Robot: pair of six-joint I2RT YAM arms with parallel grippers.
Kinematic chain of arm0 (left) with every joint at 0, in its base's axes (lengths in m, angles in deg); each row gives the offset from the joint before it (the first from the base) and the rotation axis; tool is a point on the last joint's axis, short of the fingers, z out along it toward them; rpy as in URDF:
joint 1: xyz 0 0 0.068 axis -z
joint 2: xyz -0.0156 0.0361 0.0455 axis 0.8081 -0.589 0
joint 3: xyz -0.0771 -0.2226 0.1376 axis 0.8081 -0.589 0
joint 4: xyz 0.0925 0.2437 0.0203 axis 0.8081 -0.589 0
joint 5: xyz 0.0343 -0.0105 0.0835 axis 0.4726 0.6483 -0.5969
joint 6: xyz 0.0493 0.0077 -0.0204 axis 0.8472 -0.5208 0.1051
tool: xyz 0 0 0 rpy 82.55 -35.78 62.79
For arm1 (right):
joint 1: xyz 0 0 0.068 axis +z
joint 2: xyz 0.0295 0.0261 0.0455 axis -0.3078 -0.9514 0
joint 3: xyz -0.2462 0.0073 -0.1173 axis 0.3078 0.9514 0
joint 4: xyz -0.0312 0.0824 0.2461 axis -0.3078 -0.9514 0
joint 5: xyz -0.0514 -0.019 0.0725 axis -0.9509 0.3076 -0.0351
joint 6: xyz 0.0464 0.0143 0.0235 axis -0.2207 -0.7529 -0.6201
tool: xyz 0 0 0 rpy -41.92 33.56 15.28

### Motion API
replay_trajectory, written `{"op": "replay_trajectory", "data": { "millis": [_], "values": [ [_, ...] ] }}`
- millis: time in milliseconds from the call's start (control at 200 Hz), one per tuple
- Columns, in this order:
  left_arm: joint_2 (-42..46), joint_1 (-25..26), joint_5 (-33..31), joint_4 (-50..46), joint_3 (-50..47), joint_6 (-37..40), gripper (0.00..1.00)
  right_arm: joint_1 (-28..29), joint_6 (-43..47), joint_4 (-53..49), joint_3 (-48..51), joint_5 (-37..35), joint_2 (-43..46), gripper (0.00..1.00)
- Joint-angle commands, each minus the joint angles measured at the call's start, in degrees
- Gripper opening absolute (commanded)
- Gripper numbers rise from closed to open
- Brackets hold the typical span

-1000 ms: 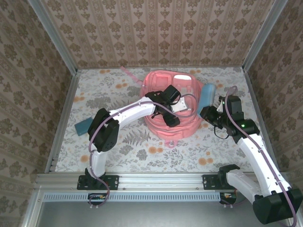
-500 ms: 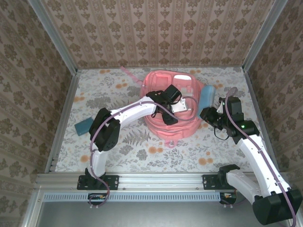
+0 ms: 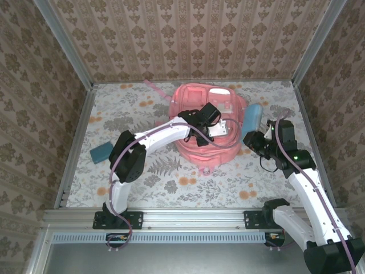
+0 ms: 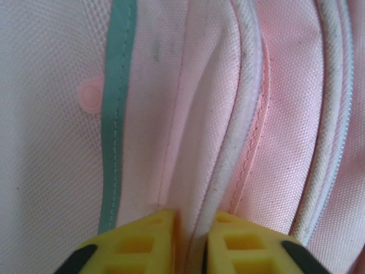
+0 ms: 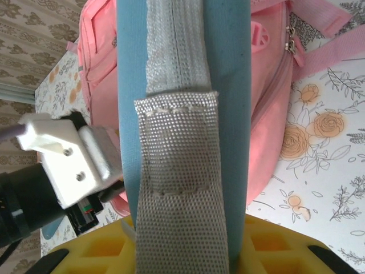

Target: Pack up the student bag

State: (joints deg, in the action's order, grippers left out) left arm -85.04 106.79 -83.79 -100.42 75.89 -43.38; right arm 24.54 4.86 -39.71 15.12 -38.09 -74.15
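Floral tabletop (image 3: 159, 177) beneath soft, floppy bag (image 3: 191, 103); left gripper (image 4: 194, 220) pinched on piped seam (image 4: 245, 114) just ahead, right gripper (image 5: 182, 240) clamped on blue case (image 5: 228, 85). Likely light, best held by seams.

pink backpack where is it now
Top view: the pink backpack lies far-centre on the table, under the left gripper, the right gripper's light blue case at its right edge.

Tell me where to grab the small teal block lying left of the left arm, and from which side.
Grip the small flat teal rectangular block across its long edges, mid-length, coming straight down. It lies flat on the floral-patterned table, so only the edges offer a hold, and the narrow width probably suits a pincer.
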Motion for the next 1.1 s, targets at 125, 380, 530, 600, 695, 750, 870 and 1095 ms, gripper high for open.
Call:
{"op": "replay_trajectory", "data": {
  "millis": [125, 380, 530, 600, 695, 750, 870, 1095],
  "values": [
    [11.3, -2.5, -1.8, 12.6, -3.9, -6.2, 0.07, -0.3, -1.8, -4.7, 0.6, 0.9, 1.6, 0.33],
    [16.6, -3.2, -3.7, 20.0, -5.1, -15.0, 0.0, -0.4, -4.7, 0.0, 2.0, 13.8, -0.1, 0.33],
    [17.4, -3.1, -2.3, 20.7, -3.8, -17.4, 0.0, 0.1, -10.0, 9.1, 5.0, 22.0, -2.8, 0.32],
    [17.8, -2.9, -1.7, 20.8, -3.5, -18.2, 0.0, 0.6, -11.0, 11.2, 5.1, 23.0, -4.5, 0.32],
    [18.5, -2.3, -1.5, 21.0, -3.9, -18.1, 0.0, 0.9, -11.3, 13.2, 4.4, 23.0, -7.0, 0.32],
    [19.0, -2.0, -1.6, 20.7, -4.1, -18.0, 0.0, 0.8, -11.1, 14.1, 3.7, 22.3, -8.5, 0.33],
    [20.1, -1.6, -1.5, 20.7, -4.9, -18.5, 0.0, 0.9, -11.1, 15.2, 1.4, 20.3, -13.3, 0.33],
    [21.7, -1.4, -1.0, 20.5, -6.7, -18.7, 0.0, 0.5, -9.1, 17.2, -4.3, 15.1, -23.1, 0.34]
  ]
}}
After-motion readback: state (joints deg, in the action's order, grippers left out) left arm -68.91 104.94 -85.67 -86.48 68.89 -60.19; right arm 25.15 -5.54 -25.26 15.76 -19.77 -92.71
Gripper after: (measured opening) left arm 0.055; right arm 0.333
